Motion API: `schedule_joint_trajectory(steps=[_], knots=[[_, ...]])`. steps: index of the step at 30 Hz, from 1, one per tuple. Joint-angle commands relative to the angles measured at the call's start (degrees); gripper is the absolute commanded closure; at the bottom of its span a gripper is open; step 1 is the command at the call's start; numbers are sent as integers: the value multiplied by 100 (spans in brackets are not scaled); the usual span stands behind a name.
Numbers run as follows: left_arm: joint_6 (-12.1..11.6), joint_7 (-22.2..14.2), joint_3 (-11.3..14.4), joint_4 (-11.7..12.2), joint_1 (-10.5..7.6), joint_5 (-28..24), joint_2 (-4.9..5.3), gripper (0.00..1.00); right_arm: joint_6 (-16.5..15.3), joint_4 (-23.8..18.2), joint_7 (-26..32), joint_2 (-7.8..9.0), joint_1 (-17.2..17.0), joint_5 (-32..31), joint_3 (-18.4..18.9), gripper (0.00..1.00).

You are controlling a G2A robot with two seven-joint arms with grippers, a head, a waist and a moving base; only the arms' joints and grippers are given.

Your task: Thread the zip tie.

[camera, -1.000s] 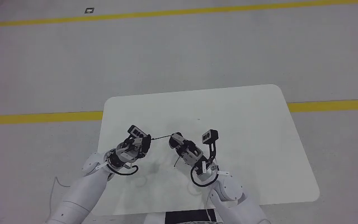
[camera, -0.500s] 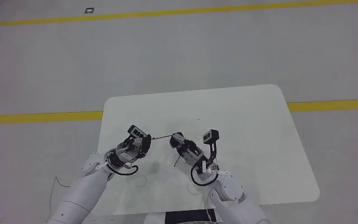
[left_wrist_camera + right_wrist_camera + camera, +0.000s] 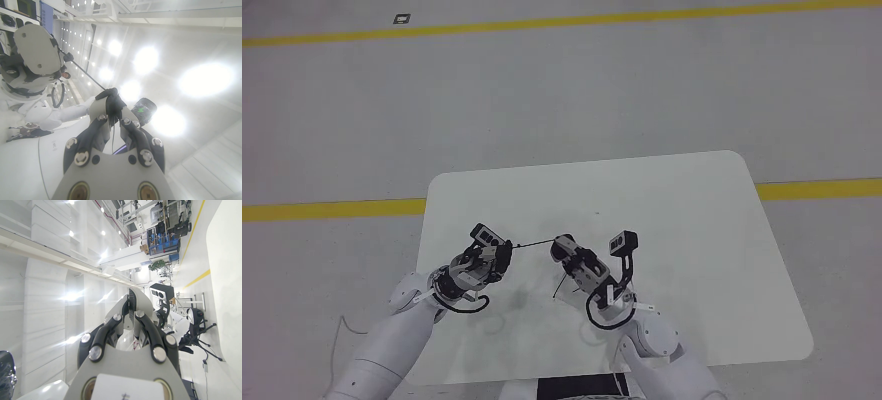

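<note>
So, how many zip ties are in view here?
1. The black zip tie runs between the left end effector and the right end effector, above the table. Another could be hidden in a grip.

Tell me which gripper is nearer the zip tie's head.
The right gripper: the zip tie's blocky head sits beside it, with the strap running off to the left gripper.

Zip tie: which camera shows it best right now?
Left wrist view: the zip tie runs close and unobstructed from the left tool out to its head. In the right wrist view the shut right tool hides it. Top view gives a thin dark line between the two tools.
</note>
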Motion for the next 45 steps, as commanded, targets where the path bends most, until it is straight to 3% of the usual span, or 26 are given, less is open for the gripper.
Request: schedule_joint_trajectory(steps=[1,16,22,23,24,25,32,45], knots=[[0,0,0,0,0,0,0,100,0,-2,0,-1,-11,10,33,100],[0,0,0,0,0,0,0,100,0,88,-52,-21,-51,93,311,100],[0,0,0,0,0,0,0,100,0,-103,-104,-32,-163,154,481,100],[0,0,0,0,0,0,0,100,0,-165,-104,-32,-196,161,499,71],[0,0,0,0,0,0,0,100,0,-286,-107,-30,-243,155,523,7],[0,0,0,0,0,0,0,100,0,-399,-91,-25,-279,113,539,0],[0,0,0,0,0,0,0,100,128,-1328,26,68,-562,-296,728,0],[0,0,0,0,0,0,0,100,153,-1342,-12,73,-531,-343,744,0]])
